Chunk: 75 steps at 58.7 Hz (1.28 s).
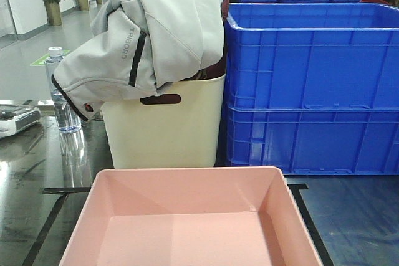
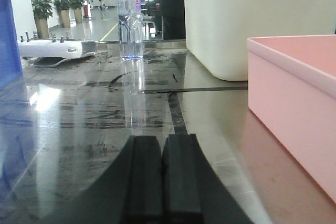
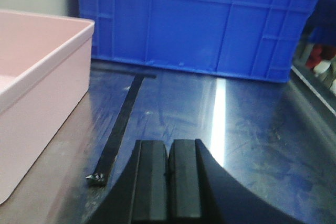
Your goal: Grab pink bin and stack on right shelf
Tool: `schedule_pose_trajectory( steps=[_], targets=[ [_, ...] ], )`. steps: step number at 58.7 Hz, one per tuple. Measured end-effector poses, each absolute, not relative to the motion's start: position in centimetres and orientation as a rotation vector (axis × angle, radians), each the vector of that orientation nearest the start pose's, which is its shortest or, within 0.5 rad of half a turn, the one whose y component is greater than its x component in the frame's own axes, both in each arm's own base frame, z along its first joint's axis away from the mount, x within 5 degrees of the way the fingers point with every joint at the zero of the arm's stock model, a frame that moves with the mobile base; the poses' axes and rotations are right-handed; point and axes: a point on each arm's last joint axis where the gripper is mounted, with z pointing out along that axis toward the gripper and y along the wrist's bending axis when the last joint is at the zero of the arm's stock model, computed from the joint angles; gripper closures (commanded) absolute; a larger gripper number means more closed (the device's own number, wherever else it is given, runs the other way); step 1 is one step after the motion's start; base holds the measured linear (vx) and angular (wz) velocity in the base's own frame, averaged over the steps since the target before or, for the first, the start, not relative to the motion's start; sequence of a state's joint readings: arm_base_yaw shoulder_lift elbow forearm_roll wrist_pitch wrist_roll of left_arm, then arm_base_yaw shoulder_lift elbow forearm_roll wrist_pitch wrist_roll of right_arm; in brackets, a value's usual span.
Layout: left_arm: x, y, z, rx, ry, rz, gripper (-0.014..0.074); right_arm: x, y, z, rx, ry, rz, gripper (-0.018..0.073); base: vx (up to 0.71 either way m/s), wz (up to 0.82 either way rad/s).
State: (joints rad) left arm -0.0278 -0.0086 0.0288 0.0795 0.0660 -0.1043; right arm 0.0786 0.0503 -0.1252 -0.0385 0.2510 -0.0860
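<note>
The pink bin sits empty and upright on the table's dark, mirror-shiny top, inside black tape lines. In the left wrist view my left gripper is shut on nothing, low over the table top, with the pink bin's wall to its right and apart from it. In the right wrist view my right gripper is also shut and empty, and the bin stands to its left. Neither gripper shows in the front view.
A tall cream bin draped with a grey jacket stands right behind the pink bin. Stacked blue crates stand at back right. A water bottle and a white device are at left. A loose tape end curls up.
</note>
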Motion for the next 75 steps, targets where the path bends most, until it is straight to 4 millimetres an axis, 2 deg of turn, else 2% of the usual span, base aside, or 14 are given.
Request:
schedule_pose_trajectory(
  steps=[14,29,75],
  targets=[
    [5.7,-0.1,19.8,-0.002,1.570,-0.037,0.0596,5.7,0.4,20.0,-0.137,1.551,-0.031,0.0568,0.00,0.00],
    [5.7,-0.1,19.8,-0.003,1.570,-0.036,0.0596,5.6,0.3,20.7,-0.102,1.470,-0.023,0.0568,0.00,0.00],
    [5.7,-0.1,19.8,-0.003,1.570,-0.036,0.0594,5.6,0.2,20.7,-0.090,1.466,-0.029,0.0568,0.00,0.00]
  ],
)
